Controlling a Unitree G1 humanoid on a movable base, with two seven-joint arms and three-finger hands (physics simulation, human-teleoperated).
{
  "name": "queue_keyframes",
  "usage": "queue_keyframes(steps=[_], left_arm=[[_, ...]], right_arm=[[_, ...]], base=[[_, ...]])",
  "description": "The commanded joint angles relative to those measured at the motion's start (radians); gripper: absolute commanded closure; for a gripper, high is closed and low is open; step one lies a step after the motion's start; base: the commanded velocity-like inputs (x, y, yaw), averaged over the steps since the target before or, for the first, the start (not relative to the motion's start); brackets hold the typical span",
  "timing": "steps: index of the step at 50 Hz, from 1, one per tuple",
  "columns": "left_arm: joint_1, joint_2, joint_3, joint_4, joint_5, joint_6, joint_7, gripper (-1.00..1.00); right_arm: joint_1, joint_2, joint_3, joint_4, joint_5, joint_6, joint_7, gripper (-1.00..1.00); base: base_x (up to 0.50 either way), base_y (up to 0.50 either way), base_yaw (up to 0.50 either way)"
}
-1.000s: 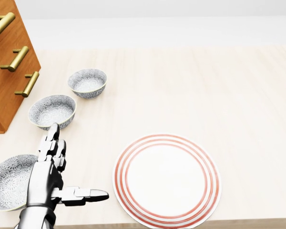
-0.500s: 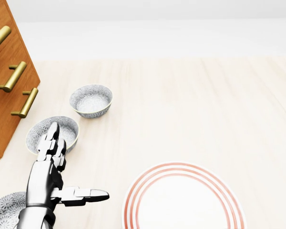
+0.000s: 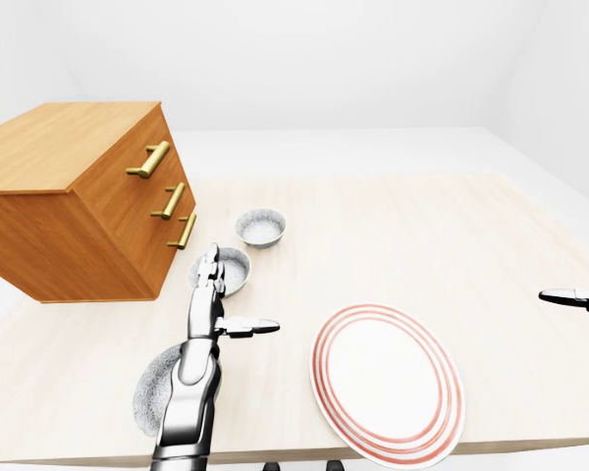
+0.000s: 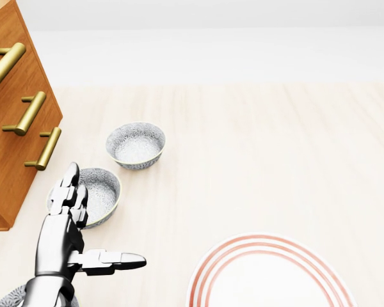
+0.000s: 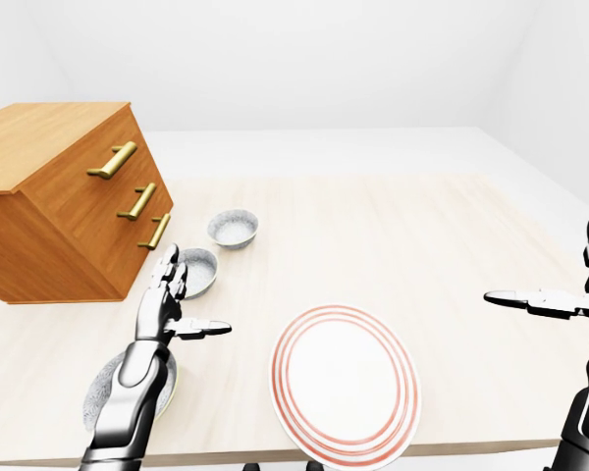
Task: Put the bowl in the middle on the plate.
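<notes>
Bowl number two of three, the middle bowl [image 4: 101,192], sat on the counter [image 4: 275,160] between the far bowl [image 4: 136,145] and the near bowl [image 5: 103,388], just beside the wooden drawer chest [image 3: 69,196]. In the head view the left hand [image 4: 64,236] lay directly below it, fingers straight and spread, thumb stuck out to the right, holding nothing; its fingertips overlapped the bowl's left rim, though whether they touched could not be told. The right hand [image 5: 581,302] was also flat open and empty, well apart at the right edge of the right-eye view. So the left hand was much nearer, needing a short reach up the view, then a carry down and right to the plate [image 3: 388,383]
</notes>
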Motion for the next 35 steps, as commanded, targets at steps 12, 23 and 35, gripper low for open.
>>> queue_keyframes(steps=[12,23,35], left_arm=[[-0.013,0.006,-0.002,0.005,0.091,-0.052,0.032,-1.00],[-0.062,0.043,-0.018,-0.109,0.319,-0.017,0.029,-1.00],[-0.091,0.079,-0.021,-0.198,0.598,0.009,-0.084,-1.00]], right_arm=[[0.004,0.005,-0.001,-0.007,0.016,0.000,0.008,-1.00],[0.007,0.007,-0.006,-0.015,0.020,0.000,0.013,-1.00],[0.006,0.007,-0.008,-0.017,0.022,0.000,0.012,-1.00]], base=[[0.00,0.00,0.00],[0.00,0.00,0.00],[0.00,0.00,0.00]])
